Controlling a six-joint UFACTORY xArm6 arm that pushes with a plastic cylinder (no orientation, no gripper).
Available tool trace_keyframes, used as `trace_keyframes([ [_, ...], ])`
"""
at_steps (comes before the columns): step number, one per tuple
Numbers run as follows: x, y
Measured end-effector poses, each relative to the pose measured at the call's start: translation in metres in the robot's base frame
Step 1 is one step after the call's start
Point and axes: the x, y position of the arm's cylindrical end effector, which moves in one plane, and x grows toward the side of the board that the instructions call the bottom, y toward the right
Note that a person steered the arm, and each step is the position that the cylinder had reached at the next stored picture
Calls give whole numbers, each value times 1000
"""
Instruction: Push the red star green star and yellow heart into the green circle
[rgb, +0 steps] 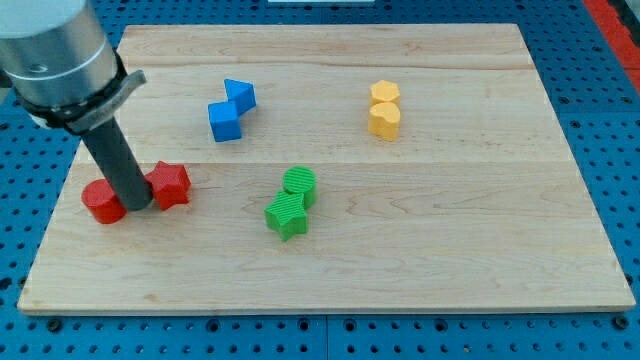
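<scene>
My tip (139, 205) stands on the wooden surface (450, 250) at the view's left, wedged between two red blocks: the red star (171, 184) touches it on the view's right, and a red round block (103, 202) sits just beside it on the view's left. The end effector is a plain rod with nothing to open or close, so it grips nothing and can only push. The green circle (299, 184) lies well off to the view's right of my tip, at about the same height in the view, with the green star (287, 214) touching it just below, so that star looks already delivered. The yellow heart (384, 120) is farther right and toward the view's top, touching a yellow hexagon-like block (384, 93) above it. Two blue blocks (231, 109) sit up and right of my tip. I judge the red star to be the step in hand; the next move calls for a steady push toward the view's right, kept centred behind the star so it does not slip aside
</scene>
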Motion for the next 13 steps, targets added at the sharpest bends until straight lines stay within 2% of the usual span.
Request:
trace_keyframes([
  [2,-28,91],
  [3,-27,57],
  [4,-49,72],
  [6,-54,137],
  [7,-26,138],
  [8,-26,105],
  [9,10,97],
  [10,63,138],
  [11,62,153],
  [12,24,153],
  [13,48,178],
])
